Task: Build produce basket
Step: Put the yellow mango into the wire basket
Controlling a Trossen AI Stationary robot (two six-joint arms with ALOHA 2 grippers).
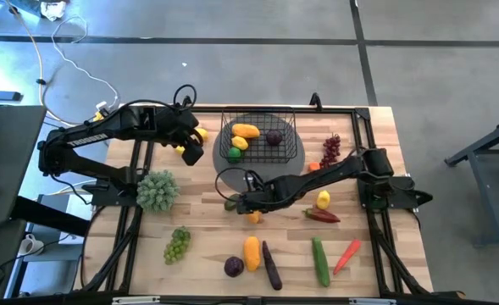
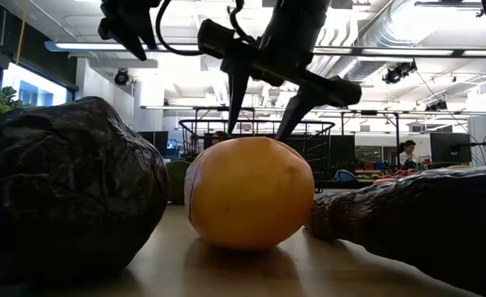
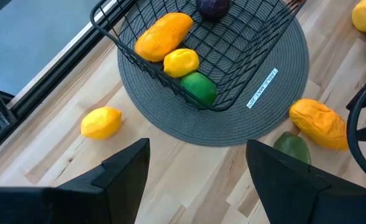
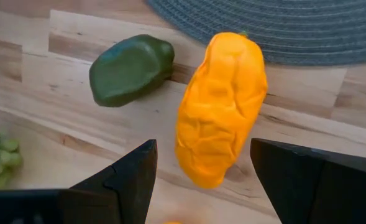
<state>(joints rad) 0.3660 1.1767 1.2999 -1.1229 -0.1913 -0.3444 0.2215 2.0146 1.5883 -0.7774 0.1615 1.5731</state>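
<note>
The black wire basket (image 1: 257,135) stands on a round grey disc (image 1: 296,157) and holds an orange pepper (image 3: 163,35), a lemon (image 3: 181,61), a lime (image 3: 199,89) and a purple piece (image 1: 274,137). My right gripper (image 4: 201,180) hangs open over another orange pepper (image 4: 220,112), which lies on the table by the disc's near edge beside a green pepper (image 4: 130,78). Its fingers stand on either side of it, apart from it. My left gripper (image 3: 198,168) is open in the air left of the basket, above a lemon (image 3: 100,122) on the table.
More produce lies on the near half of the table: green grapes (image 1: 177,243), an orange fruit (image 1: 251,252), a purple piece (image 1: 234,267), an aubergine (image 1: 271,264), a cucumber (image 1: 319,260), a red pepper (image 1: 321,216) and a lemon (image 1: 323,200). Purple grapes (image 1: 331,151) lie right of the disc.
</note>
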